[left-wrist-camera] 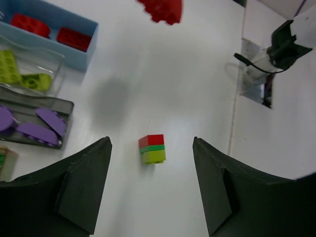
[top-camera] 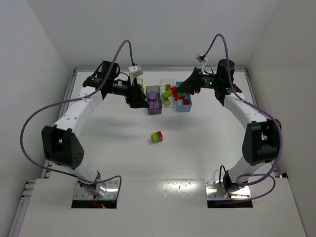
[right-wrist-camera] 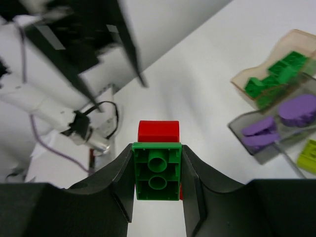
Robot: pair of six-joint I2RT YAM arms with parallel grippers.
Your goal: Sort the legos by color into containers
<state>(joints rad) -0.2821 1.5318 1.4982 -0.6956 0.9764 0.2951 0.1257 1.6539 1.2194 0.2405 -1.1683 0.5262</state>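
Smooth white bench (top-camera: 197, 148) underneath. At top centre of the overhead view, a row of rigid, thin-walled bins: smoky grey bin (top-camera: 154, 111) with purple pieces, clear bin (top-camera: 168, 83) with lime, light blue bin (top-camera: 183, 109) with red. Left hand (left-wrist-camera: 151, 143) spread wide, holding nothing. Right hand (right-wrist-camera: 157, 158) clamped on a dark green brick (right-wrist-camera: 157, 170) with red stuck behind. Mid-bench, a red-green-lime stack (top-camera: 157, 137): probably light, hard and slick. Best pinched across the flat sides, not the studs.

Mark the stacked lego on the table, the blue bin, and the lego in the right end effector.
stacked lego (left-wrist-camera: 152, 148), left wrist view, green middle band.
blue bin (left-wrist-camera: 89, 47), left wrist view, end wall.
held lego (right-wrist-camera: 157, 170), right wrist view, green underside.
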